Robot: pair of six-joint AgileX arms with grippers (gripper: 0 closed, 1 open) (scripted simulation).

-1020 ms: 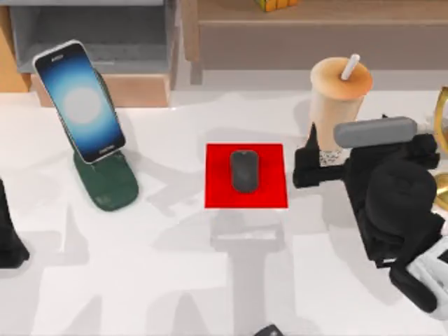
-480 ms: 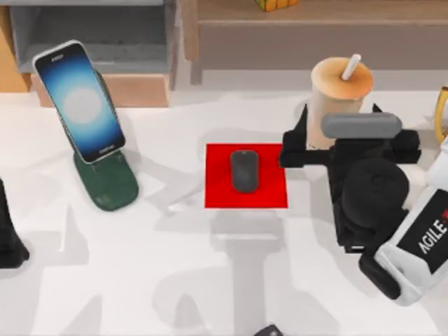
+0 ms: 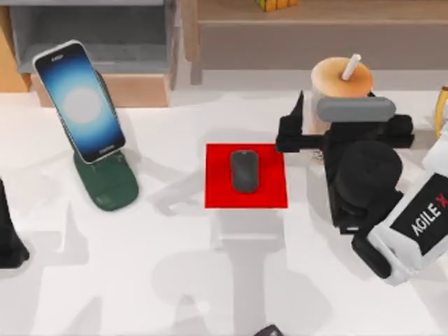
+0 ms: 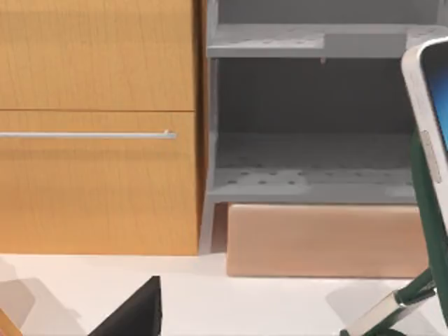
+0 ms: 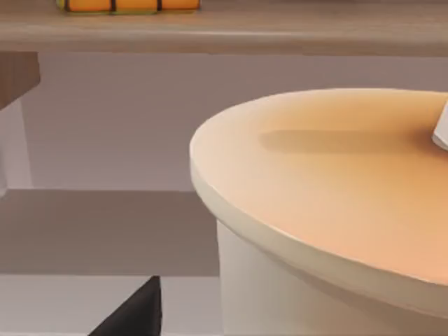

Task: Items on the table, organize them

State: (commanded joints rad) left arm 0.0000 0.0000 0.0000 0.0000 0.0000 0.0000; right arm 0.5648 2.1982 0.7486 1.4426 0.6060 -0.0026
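Note:
The bubble-tea cup [image 3: 339,78] with its white straw [image 3: 351,67] stands at the back right of the table [image 3: 175,280]. My right gripper [image 3: 336,115] is open, one finger on either side of the cup. The right wrist view has the cup's lid [image 5: 329,189] close up, with a gap between one dark fingertip [image 5: 136,311] and the cup wall. In the middle, the dark grey mouse [image 3: 244,171] lies on a red pad [image 3: 217,189]. The smartphone [image 3: 80,100] leans lit on a green stand [image 3: 108,185] at the left. My left gripper [image 3: 8,245] is parked at the left edge.
A wooden shelf unit [image 3: 315,35] runs along the back, with a coloured cube [image 3: 276,4] on it. A yellow object [image 3: 441,112] pokes in at the right edge. The left wrist view faces a wooden cabinet [image 4: 98,126], grey shelves and the phone's edge [image 4: 428,105].
My right gripper has moved left and toward the back, bringing its fingers up around the cup. The cup, mouse, phone and left arm have not moved.

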